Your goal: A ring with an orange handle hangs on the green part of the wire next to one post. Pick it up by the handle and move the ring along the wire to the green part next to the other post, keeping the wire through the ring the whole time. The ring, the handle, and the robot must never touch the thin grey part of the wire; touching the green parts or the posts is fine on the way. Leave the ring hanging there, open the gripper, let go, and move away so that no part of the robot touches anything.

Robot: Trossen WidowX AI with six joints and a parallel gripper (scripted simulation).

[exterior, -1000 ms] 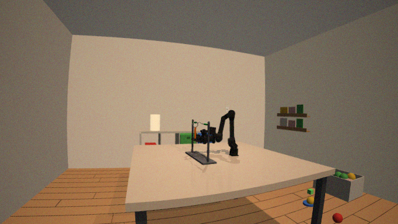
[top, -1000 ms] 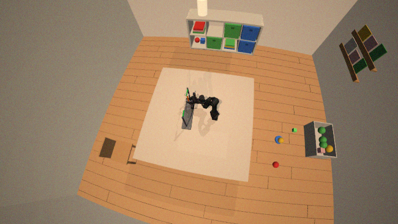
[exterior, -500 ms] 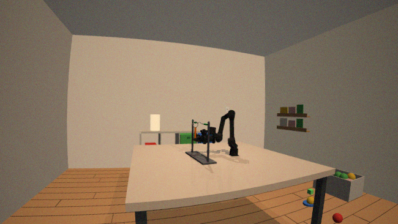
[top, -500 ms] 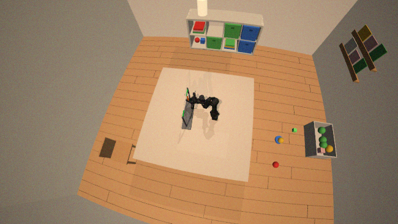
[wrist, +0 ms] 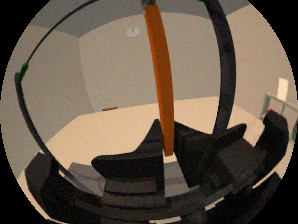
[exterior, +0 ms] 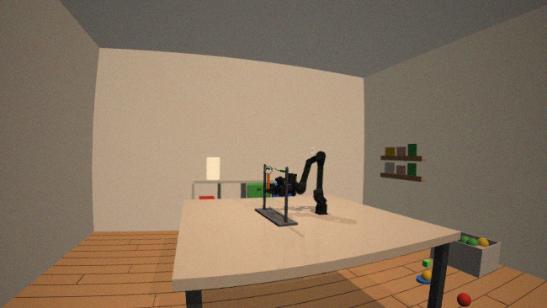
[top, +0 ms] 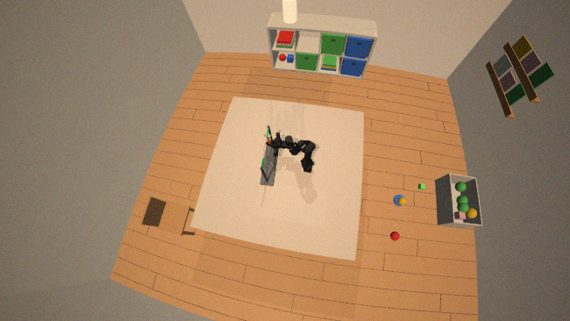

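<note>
The orange handle (top: 268,140) (exterior: 268,182) (wrist: 162,70) hangs nearly upright below the ring (exterior: 272,170). The ring is around the wire at the green part beside the far post (exterior: 264,198) (wrist: 227,65). My gripper (exterior: 268,190) (wrist: 160,121) is shut on the handle's lower end. The thin grey wire (wrist: 55,22) arches to the other green part (exterior: 283,171) (wrist: 21,74), beside the near post (exterior: 286,198) (wrist: 27,120). The ring itself is out of the wrist view's top edge, so its gap to the wire cannot be judged there.
Both posts stand on a dark base (top: 268,171) (exterior: 275,217) on the table (top: 324,228) (exterior: 236,252). The arm (top: 308,151) (exterior: 320,177) reaches in from the side of the base. The far post stands close beside the gripper. A shelf unit (top: 322,28) is beyond the table.
</note>
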